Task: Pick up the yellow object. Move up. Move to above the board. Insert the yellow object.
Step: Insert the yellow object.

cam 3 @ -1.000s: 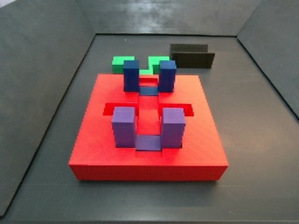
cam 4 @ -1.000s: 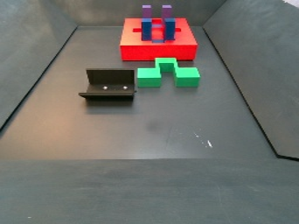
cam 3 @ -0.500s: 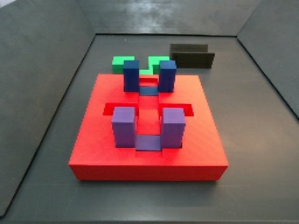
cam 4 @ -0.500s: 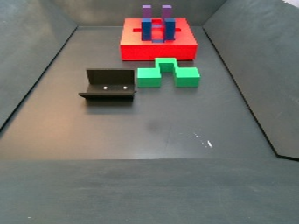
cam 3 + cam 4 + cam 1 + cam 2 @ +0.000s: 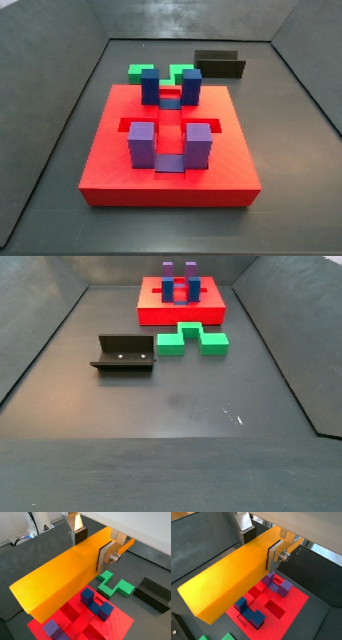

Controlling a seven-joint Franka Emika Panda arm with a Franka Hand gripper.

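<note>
Look to both wrist views for the gripper (image 5: 93,546): neither side view shows it, nor the arm. Its silver fingers (image 5: 274,556) are closed on the yellow object (image 5: 63,574), one plate flat against each long face, so the bar fills the gap between them. You see the same hold in the other wrist picture, gripper (image 5: 261,544) and yellow object (image 5: 228,579) alike, with the bar running away from the fingers, well above everything beneath it.

Below the bar in both wrist views lies the board (image 5: 107,624), red, with its blue and purple posts (image 5: 251,614) standing upright; the bar hangs clear of them, touching nothing but the pads. A wrist view also shows the green notched block (image 5: 115,587) just beside the board's edge and the fixture (image 5: 155,594) further out on the grey floor.

The side views give you the layout that the wrist cameras cut off. In a side view the board (image 5: 167,160) fills the middle, the green notched block (image 5: 156,73) sits at its 12 o'clock edge, and the fixture (image 5: 221,64) stands at about 1 o'clock, apart from both. In the other, the board (image 5: 183,301) is at 12 o'clock, the green notched block (image 5: 191,339) just this side of it, and the fixture (image 5: 123,354) at 9 o'clock from that block. The yellow object shows in neither side view.
</note>
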